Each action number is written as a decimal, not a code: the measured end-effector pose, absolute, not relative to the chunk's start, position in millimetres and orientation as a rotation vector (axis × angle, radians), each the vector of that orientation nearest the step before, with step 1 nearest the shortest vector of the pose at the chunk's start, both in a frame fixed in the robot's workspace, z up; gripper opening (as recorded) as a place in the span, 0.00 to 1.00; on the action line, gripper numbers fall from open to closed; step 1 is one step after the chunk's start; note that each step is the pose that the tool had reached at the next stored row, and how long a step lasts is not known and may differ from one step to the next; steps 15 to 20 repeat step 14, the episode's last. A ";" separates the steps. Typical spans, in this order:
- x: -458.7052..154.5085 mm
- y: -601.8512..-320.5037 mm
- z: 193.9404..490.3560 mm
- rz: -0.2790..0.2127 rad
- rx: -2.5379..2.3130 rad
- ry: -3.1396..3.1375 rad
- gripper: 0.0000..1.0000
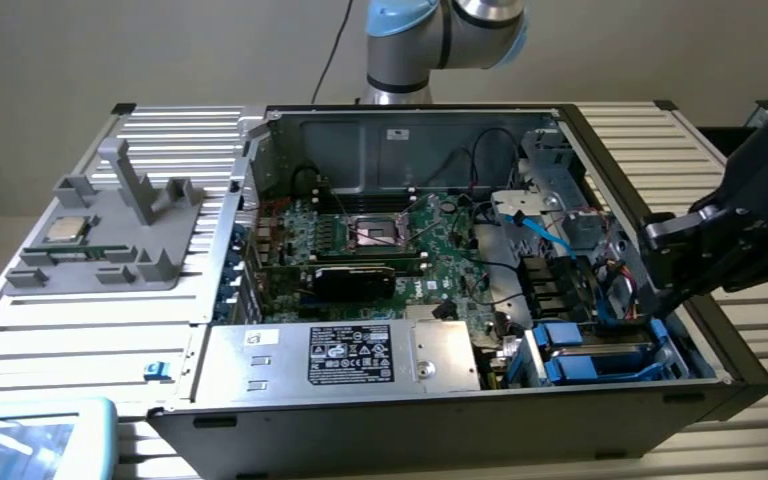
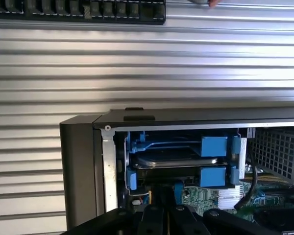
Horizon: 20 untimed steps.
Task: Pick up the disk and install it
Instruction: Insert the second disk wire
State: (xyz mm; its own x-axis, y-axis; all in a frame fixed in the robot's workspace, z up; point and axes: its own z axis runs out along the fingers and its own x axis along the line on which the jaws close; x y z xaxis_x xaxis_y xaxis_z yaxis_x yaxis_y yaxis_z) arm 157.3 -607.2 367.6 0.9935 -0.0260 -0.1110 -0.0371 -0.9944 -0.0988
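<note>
Exterior view: set high, angled down on open computer case (image 1: 491,250) lying on ribbed bench (image 1: 77,330), whole case taken in. Wrist view: held close above case's corner, aimed nearly straight down on blue drive bay (image 2: 186,161). Bay corner (image 1: 598,355) shared by both.

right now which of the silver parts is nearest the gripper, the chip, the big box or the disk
The disk in its blue rails, in the case's corner bay just below the shut gripper. The big box with the black label lies further off, and the chip sits outside the case.
</note>
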 end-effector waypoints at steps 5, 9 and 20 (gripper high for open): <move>157.2 -602.4 375.2 0.164 -3.040 0.049 0.11; 157.3 -601.2 375.2 0.170 -3.043 0.048 0.11; 157.3 -601.2 375.2 0.179 -3.045 0.048 0.11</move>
